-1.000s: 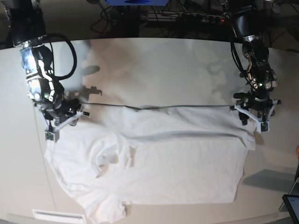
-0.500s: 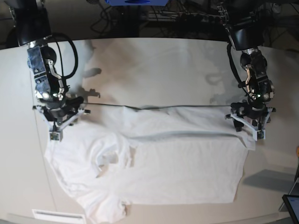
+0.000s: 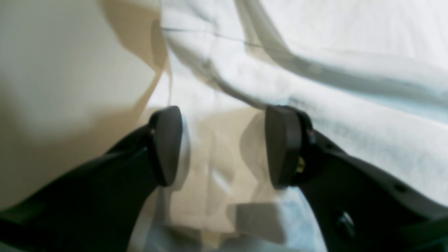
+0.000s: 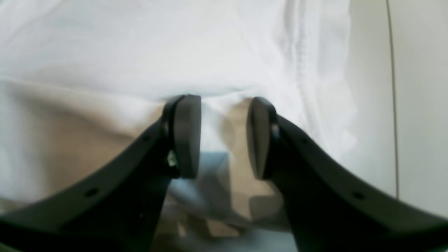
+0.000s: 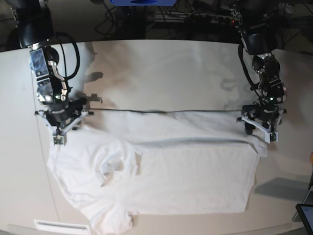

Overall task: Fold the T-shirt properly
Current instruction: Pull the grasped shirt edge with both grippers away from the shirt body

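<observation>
On the base view's left, the right gripper [image 5: 59,131] stands over the far edge of the T-shirt [image 5: 161,171], jaws apart with nothing between them. The shirt lies rumpled on the table [image 5: 161,68]. At right, the left gripper [image 5: 260,129] is likewise parted; both should pinch matching corners evenly, so the fold runs straight.

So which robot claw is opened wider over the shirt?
The left claw, the one by the T-shirt corner on the base view's right. Its pads gape wider than the right claw's, which stand closer together.

No legible text or labels.
</observation>
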{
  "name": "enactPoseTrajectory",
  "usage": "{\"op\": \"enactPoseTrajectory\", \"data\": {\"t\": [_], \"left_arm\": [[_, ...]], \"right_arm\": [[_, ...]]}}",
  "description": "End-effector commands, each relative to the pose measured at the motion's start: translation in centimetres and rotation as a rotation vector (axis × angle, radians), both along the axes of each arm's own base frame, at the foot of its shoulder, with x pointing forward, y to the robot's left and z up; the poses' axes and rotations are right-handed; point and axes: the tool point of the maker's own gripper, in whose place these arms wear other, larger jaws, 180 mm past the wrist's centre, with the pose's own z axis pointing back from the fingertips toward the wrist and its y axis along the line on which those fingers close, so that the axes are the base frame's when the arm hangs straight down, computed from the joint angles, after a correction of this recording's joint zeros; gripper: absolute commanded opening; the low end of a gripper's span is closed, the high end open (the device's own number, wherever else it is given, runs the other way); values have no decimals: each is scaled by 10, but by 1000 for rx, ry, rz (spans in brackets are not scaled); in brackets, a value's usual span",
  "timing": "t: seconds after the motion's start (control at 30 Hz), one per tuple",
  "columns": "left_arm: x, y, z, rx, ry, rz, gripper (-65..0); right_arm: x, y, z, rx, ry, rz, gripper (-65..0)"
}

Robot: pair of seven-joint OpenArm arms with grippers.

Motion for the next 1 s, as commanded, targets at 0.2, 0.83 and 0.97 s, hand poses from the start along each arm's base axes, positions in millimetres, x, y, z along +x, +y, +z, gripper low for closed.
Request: {"op": "enactPoseTrajectory", "data": {"t": [0.2,0.83,0.97], "left_arm": [[-42,6,0,96,76,-30,-284],[-98,10,13,213,124,-108,-286],[-105,2,23,236,110,-140,-286]], "right_arm": [[-26,0,-8,0,57,9,-419],[-88,-26,27,11,33,-86,-419],[-103,-24,20,14,62,-84,-419]]}}
